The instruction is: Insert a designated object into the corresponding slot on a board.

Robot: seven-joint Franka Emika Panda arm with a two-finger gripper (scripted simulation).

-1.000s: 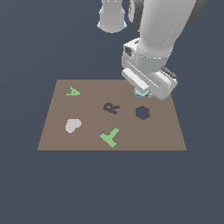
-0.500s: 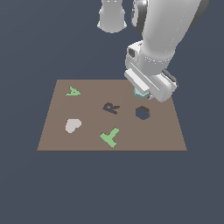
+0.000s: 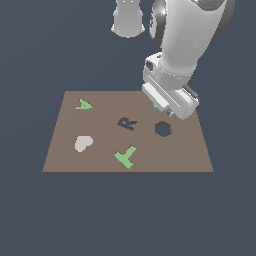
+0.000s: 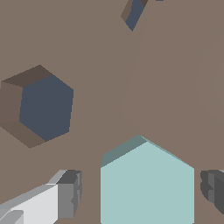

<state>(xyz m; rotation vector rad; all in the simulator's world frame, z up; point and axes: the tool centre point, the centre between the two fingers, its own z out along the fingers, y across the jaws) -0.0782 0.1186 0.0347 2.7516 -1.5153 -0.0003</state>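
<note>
The arm hung over the far right part of the board [image 3: 100, 150] as the exterior view shows it, with the block [image 4: 146, 186] between its fingers [image 4: 65, 192]. In the wrist view the pale teal hexagon sat between two grey pads, one on each side, but a strip of brown board showed between each pad and the block's faces. So the fingers were not yet clamped on the block but merely stood around it.

From outside, only a sliver of teal [image 3: 159, 108] peeked out under the wrist, just beyond the slot [image 3: 162, 129] and not over it. The wrist view agreed: the dark hexagonal slot [image 4: 41, 107] lay off to one side of the block, clear of it, its brown walls visible.

The block seemed to be still resting on the board, with the open gripper coming down around it, though height was hard to judge. Its flat faces looked roughly turned like the slot's, which would matter for a snug fit. The remaining work was likely to close the fingers on the block, lift it, shift it a short way over the slot, then lower it.
</note>
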